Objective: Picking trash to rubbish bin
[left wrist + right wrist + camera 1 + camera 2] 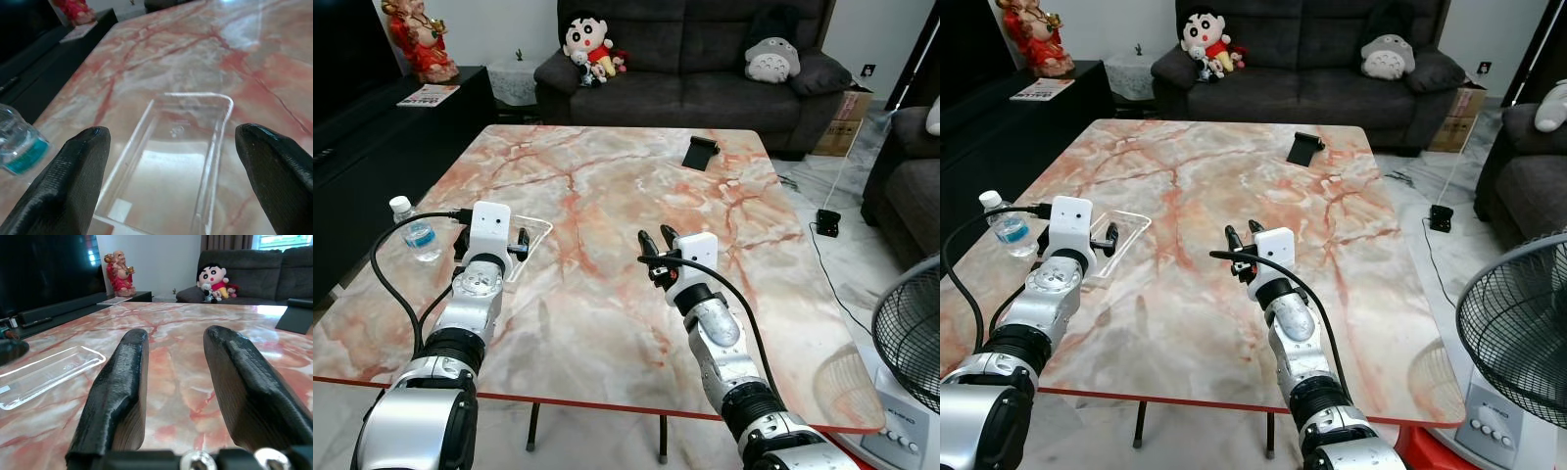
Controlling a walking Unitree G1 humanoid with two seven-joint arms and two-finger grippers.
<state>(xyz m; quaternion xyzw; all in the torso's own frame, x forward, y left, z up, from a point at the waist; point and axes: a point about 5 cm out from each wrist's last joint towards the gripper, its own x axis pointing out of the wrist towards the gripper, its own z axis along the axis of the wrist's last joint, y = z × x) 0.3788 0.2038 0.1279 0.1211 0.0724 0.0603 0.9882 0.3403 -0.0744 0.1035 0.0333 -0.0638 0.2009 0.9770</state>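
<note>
A clear plastic tray (534, 233) lies on the marble table (607, 196) near its left side. A small water bottle (416, 235) with a white cap stands left of the tray, by the table's edge. My left gripper (491, 241) hovers just above the tray's near end, wide open. In the left wrist view the tray (171, 161) lies between the two fingers (73, 171) and the bottle (17, 144) sits off to one side. My right gripper (656, 235) is low over the middle of the table, open and empty, well right of the tray (44, 369).
A black phone stand (699, 152) sits at the table's far right. Behind the table is a dark sofa (705, 69) with plush toys (589, 44). A black TV cabinet (372, 137) runs along the left. A fan (911, 333) and a floor cable (827, 220) are on the right.
</note>
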